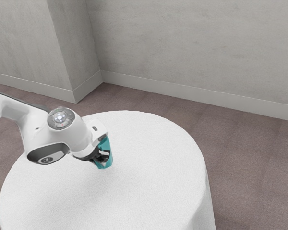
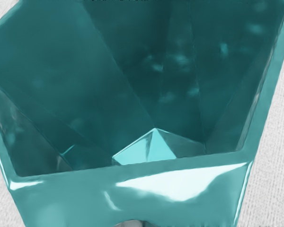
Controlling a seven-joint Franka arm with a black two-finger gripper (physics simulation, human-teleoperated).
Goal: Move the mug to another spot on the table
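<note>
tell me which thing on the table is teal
The mug, the one teal thing here: the round table below it is white, and the gripper at it is black.

a glossy teal mug (image 2: 132, 94), seen down into its faceted inside, white woven tablecloth (image 2: 279, 179) beside it.

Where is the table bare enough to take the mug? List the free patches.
The white table is bare from the mug to its rim on the exterior view's right, and across the near stretch in front of the mug. It is crowded only at the exterior view's left, where the arm and tool hang over it.
</note>
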